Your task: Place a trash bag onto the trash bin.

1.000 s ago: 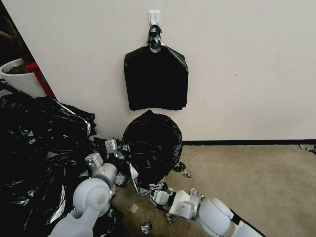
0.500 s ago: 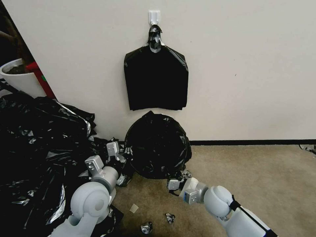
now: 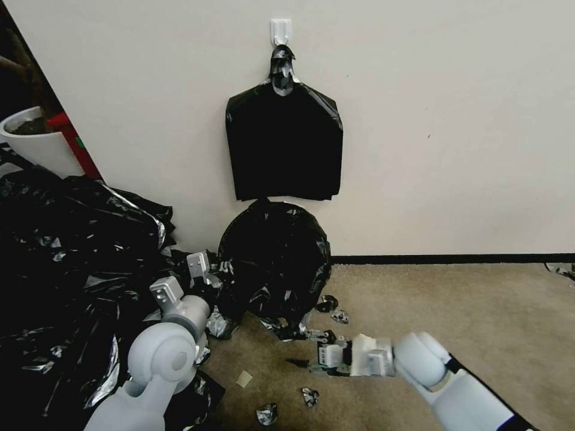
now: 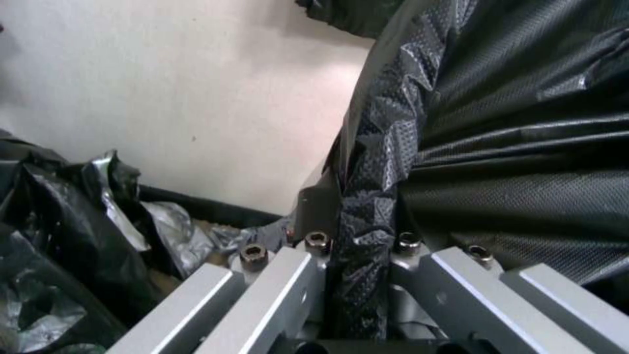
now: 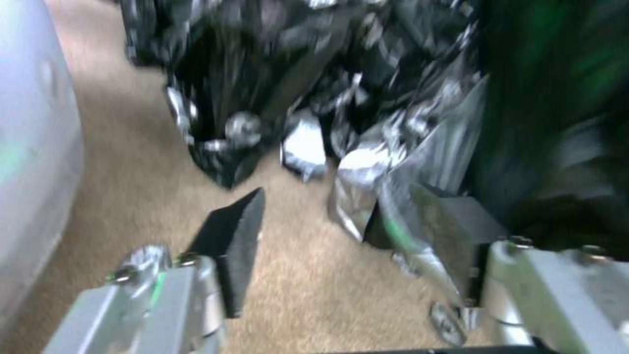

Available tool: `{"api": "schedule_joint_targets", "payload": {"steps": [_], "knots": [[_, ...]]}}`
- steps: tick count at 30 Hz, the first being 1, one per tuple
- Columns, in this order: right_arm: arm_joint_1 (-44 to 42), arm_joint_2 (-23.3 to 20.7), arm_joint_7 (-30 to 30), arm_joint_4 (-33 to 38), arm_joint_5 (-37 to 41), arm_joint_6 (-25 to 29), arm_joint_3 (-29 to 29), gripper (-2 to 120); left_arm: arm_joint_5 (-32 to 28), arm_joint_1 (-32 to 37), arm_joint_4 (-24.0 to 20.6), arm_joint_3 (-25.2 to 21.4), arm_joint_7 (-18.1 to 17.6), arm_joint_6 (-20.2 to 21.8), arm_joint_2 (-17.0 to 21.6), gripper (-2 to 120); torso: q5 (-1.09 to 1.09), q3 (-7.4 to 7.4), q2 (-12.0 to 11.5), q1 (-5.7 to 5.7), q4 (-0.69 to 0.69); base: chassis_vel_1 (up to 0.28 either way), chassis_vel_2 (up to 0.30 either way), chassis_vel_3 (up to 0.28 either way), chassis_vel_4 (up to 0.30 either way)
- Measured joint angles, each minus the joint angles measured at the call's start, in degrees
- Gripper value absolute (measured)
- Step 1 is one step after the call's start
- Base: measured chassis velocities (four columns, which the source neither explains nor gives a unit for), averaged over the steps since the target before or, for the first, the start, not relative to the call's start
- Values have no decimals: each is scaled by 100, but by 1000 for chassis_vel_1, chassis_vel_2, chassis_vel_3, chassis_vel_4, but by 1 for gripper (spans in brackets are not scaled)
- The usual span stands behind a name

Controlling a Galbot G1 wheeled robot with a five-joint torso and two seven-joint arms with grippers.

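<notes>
Against the wall on the carpeted floor: trash bag draped over the trash bin, hiding it fully. Left end effector clenched on a gathered fold of trash bag at its left side. Right end effector released, spread wide, low over the floor just before the bag.

A flat bundle of black bags hangs from a white hook on the wall at 12 o'clock. A large heap of black sheeting fills the floor at 9 o'clock. A white planter stands at 10 o'clock. Foil scraps lie on the beige carpet.
</notes>
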Motion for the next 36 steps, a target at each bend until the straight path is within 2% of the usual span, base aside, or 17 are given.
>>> {"api": "schedule_joint_targets", "payload": {"steps": [6,7,8,10,14,16,19,20,21,23,24,27,28,29,31,33,36], "knots": [[-121,-235,-1228,423,1753,-7,554,87,9,-77,186,21,10,-224,-19,2,-2,0,0,0,0,0,0,0,0],[-121,-235,-1228,423,1753,-7,554,87,9,-77,186,21,10,-224,-19,2,-2,0,0,0,0,0,0,0,0],[-128,-265,-1277,488,2180,-81,560,92,9,-78,192,27,13,-231,-21,2,-1,0,0,0,0,0,0,0,0],[-135,-295,-957,690,3243,-354,414,95,10,-78,199,55,29,-283,-31,2,-1,0,0,0,0,0,0,0,0],[-102,-234,-336,935,3915,-640,220,84,87,-69,248,94,135,-444,-74,2,-1,0,0,0,0,0,0,0,0],[-46,-127,306,1144,4172,-898,8,76,272,-12,326,154,303,-743,-134,2,-2,0,0,0,0,0,0,0,0],[-11,109,1943,1523,4052,-1365,-513,61,545,177,410,247,615,-1207,-300,2,-2,0,0,0,1,0,0,0,0],[-11,109,1943,1523,4052,-1365,-513,61,545,177,410,247,615,-1207,-300,2,-2,0,0,0,1,0,0,0,0],[-10,169,2491,1639,3928,-1555,-663,59,590,215,425,259,661,-1300,-333,2,-2,0,0,0,1,0,0,0,0],[16,421,4279,2001,3563,-2332,-1205,46,785,332,492,285,862,-1615,-422,2,-2,0,0,0,1,0,0,0,0],[16,421,4279,2001,3563,-2332,-1205,46,785,332,492,285,862,-1615,-422,2,-2,0,0,0,1,0,0,0,0],[105,879,6379,2219,3455,-3204,-1753,32,930,478,532,302,1038,-1809,-483,2,-3,-1,0,0,1,0,0,0,0],[105,879,6379,2219,3455,-3204,-1753,32,930,478,532,302,1038,-1809,-483,2,-3,-1,0,0,1,0,0,0,0],[154,1063,7024,2221,3477,-3461,-1921,28,993,522,546,314,1083,-1867,-501,2,-2,0,0,0,1,0,0,0,0],[238,1313,7690,2167,3496,-3691,-2105,20,1190,580,603,327,1178,-2013,-522,2,-2,-1,0,0,1,0,0,0,0],[280,1441,7978,2122,3495,-3818,-2191,14,1298,601,637,330,1224,-2093,-530,2,-3,0,0,0,1,0,0,0,0],[438,1808,8842,1911,3469,-4251,-2390,2,1603,644,707,347,1322,-2294,-551,2,-2,-1,0,0,1,0,0,0,0]]}}
